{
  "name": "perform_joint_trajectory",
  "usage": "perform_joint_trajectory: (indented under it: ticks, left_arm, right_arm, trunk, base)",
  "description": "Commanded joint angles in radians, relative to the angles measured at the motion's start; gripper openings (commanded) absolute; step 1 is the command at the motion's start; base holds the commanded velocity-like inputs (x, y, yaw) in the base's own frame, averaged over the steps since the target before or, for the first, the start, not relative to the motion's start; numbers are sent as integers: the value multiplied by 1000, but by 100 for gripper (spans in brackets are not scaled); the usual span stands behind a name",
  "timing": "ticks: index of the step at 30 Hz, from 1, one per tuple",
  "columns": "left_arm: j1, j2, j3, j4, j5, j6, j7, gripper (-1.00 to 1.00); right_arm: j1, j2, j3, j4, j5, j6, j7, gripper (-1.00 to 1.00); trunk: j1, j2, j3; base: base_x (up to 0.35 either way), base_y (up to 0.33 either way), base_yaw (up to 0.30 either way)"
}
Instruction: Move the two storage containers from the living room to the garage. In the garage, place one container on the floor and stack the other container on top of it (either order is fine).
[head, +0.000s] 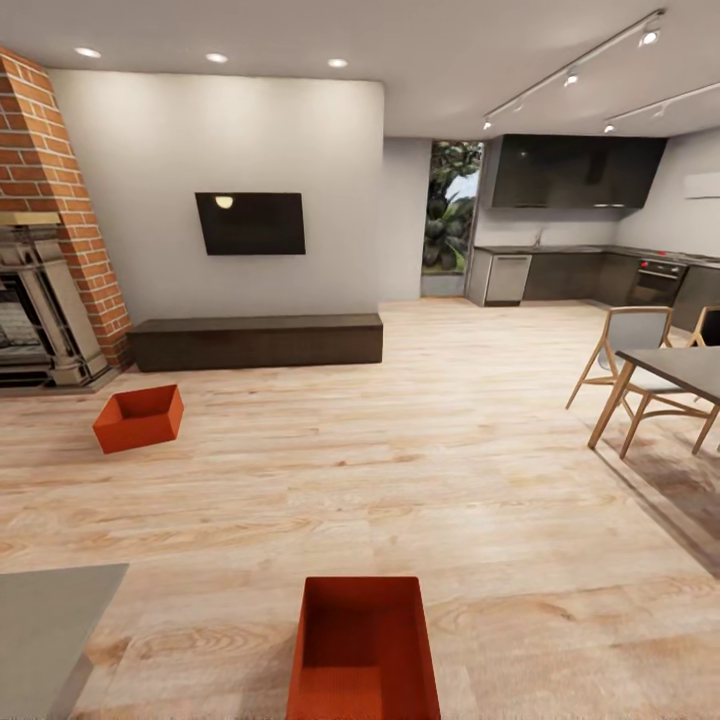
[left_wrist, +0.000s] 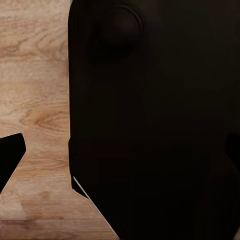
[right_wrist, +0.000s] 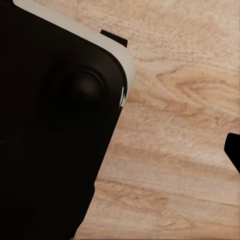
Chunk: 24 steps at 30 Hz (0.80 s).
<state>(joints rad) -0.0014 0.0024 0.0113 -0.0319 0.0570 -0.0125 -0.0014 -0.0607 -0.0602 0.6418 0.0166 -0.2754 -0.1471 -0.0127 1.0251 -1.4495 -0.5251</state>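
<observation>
On the floor sits the near orange-red lidless plastic bin (head: 364, 650) ahead of both end effectors, whose jaw state I cannot tell.

Both wrists point down beside dark robot body (left_wrist: 150, 130); dark fingers (left_wrist: 10, 155) barely visible at frame edges.
</observation>
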Motion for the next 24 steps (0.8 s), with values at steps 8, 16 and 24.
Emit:
perform_joint_trajectory:
  ticks: [8, 16, 24]
  left_arm:
    - [0, 1, 1, 0, 6, -1, 0, 100]
    - [0, 1, 1, 0, 6, -1, 0, 100]
    - [0, 1, 1, 0, 6, -1, 0, 100]
  right_arm:
    - [-1, 0, 7, 2, -8, -5, -1, 100]
    - [-1, -2, 7, 2, -10, -5, -1, 100]
    - [-1, -2, 7, 2, -10, -5, -1, 100]
  trunk:
    - [0, 0, -14]
    - [0, 0, -27]
    - [0, 0, -39]
  base:
    - [0, 0, 0]
    - [0, 0, 0]
    - [0, 0, 0]
